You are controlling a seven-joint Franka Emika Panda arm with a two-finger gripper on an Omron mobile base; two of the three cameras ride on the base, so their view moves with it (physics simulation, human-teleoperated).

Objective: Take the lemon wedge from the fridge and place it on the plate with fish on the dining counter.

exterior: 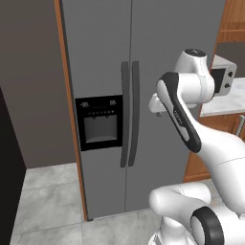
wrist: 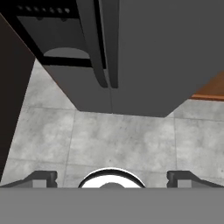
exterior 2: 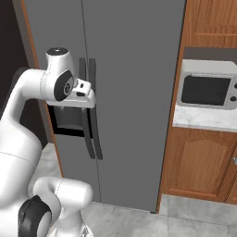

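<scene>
The tall grey fridge [exterior: 158, 48] stands right ahead with both doors shut, so the lemon wedge is hidden. Its two long dark handles [exterior: 129, 115] meet at the centre seam, and the black dispenser panel [exterior: 99, 122] sits in the left door. In the right base view the fridge [exterior 2: 134, 92] is near and my white hand hangs just in front of the handles [exterior 2: 92, 115], at dispenser height. My gripper [wrist: 112, 178] is open and holds nothing, its fingertips [wrist: 43, 177] far apart, pointing down at the floor before the fridge [wrist: 153, 52]. The plate with fish and the dining counter are out of view.
A microwave [exterior 2: 206, 90] sits on a marble wall counter [exterior 2: 203, 121] to the right of the fridge, above wood cabinet doors [exterior 2: 199, 162]. A dark wall [exterior: 33, 95] flanks the fridge on the left. Grey floor tiles [wrist: 122, 140] lie below the hand.
</scene>
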